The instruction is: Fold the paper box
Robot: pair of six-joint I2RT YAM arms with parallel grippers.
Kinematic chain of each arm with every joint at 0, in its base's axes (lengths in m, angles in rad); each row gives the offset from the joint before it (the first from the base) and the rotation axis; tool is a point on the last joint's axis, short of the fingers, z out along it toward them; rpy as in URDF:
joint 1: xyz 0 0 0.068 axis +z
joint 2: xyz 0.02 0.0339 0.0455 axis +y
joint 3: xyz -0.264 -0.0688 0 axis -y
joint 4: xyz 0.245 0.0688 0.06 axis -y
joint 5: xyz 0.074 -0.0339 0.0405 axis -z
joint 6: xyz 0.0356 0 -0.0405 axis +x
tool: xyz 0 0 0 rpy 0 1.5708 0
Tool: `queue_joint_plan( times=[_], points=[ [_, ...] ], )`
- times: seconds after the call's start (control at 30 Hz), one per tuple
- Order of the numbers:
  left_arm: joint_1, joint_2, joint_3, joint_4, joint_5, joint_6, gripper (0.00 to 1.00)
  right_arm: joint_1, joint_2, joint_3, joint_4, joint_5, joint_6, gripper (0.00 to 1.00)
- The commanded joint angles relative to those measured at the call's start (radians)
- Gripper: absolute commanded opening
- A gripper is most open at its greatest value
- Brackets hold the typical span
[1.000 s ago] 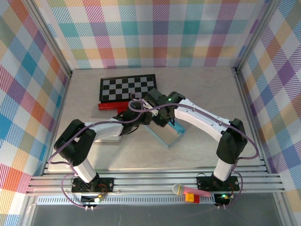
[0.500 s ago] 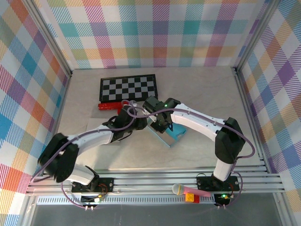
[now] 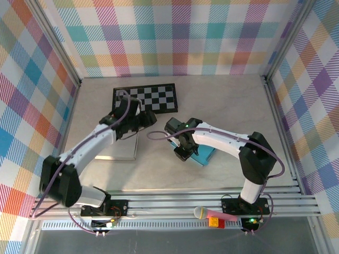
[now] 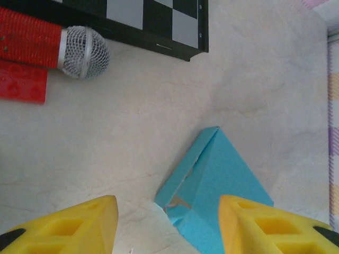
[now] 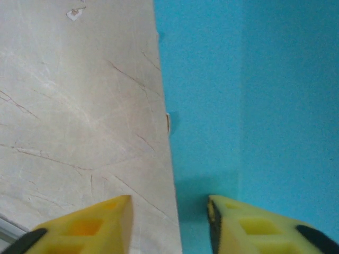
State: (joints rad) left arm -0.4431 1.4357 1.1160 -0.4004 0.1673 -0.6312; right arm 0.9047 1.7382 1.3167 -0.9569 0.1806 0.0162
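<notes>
We see the right pincer [image 5: 168, 206] released, astride an edge of the box [image 5: 254, 95] that lies on the worktop [image 5: 79, 106] right of centre, and the left pincer [image 4: 165, 214], likewise released, hovering apart beside the checkerboard [image 4: 159, 24] and microphone [image 4: 82, 52].

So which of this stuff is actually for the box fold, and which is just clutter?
For the job: paper box, left fingers, right fingers.
Lying about: checkerboard, microphone, red brick.
</notes>
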Motion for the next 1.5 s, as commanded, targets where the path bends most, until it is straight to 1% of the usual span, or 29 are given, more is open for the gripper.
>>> queue_joint_plan(
  times=[0.0, 0.07, 0.13, 0.3, 0.37, 0.47, 0.6, 0.67, 0.73, 0.87, 0.97, 1.03, 1.1, 1.27, 1.47],
  points=[
    [0.007, 0.14, 0.134, -0.147, 0.138, 0.099, 0.52, 0.003, -0.099, -0.001, 0.008, -0.032, 0.046, 0.5],
    [0.006, 0.236, 0.23, -0.173, 0.204, 0.142, 0.51, -0.002, -0.132, -0.001, 0.003, -0.036, 0.077, 0.55],
    [0.001, 0.321, 0.319, -0.211, 0.245, 0.186, 0.5, -0.013, -0.163, -0.007, 0.004, -0.048, 0.114, 0.57],
    [-0.049, 0.504, 0.525, -0.343, 0.277, 0.328, 0.49, -0.06, -0.245, -0.023, -0.002, -0.062, 0.226, 0.62],
    [-0.081, 0.554, 0.574, -0.369, 0.287, 0.375, 0.48, -0.121, -0.281, -0.04, -0.021, -0.061, 0.328, 0.63],
    [-0.12, 0.611, 0.621, -0.41, 0.266, 0.411, 0.48, -0.261, -0.362, -0.133, -0.003, -0.157, 0.505, 0.61],
    [-0.135, 0.637, 0.593, -0.392, 0.246, 0.407, 0.48, -0.43, -0.462, -0.289, 0.072, -0.325, 0.69, 0.61],
    [-0.137, 0.635, 0.568, -0.371, 0.245, 0.403, 0.48, -0.485, -0.479, -0.356, 0.131, -0.403, 0.744, 0.61],
    [-0.138, 0.636, 0.544, -0.343, 0.253, 0.4, 0.47, -0.519, -0.474, -0.403, 0.171, -0.459, 0.784, 0.61],
    [-0.14, 0.622, 0.474, -0.249, 0.287, 0.37, 0.46, -0.553, -0.452, -0.477, 0.251, -0.533, 0.84, 0.61],
    [-0.144, 0.611, 0.444, -0.222, 0.292, 0.351, 0.45, -0.567, -0.431, -0.509, 0.293, -0.563, 0.855, 0.6],
    [-0.15, 0.602, 0.425, -0.208, 0.294, 0.341, 0.44, -0.576, -0.411, -0.52, 0.317, -0.58, 0.855, 0.58],
    [-0.155, 0.593, 0.41, -0.2, 0.292, 0.333, 0.43, -0.585, -0.393, -0.527, 0.346, -0.596, 0.85, 0.53],
    [-0.161, 0.556, 0.36, -0.172, 0.284, 0.3, 0.39, -0.604, -0.339, -0.504, 0.377, -0.619, 0.82, 0.42],
    [-0.167, 0.493, 0.265, -0.127, 0.281, 0.247, 0.33, -0.628, -0.251, -0.407, 0.378, -0.655, 0.72, 0.4]
  ],
)
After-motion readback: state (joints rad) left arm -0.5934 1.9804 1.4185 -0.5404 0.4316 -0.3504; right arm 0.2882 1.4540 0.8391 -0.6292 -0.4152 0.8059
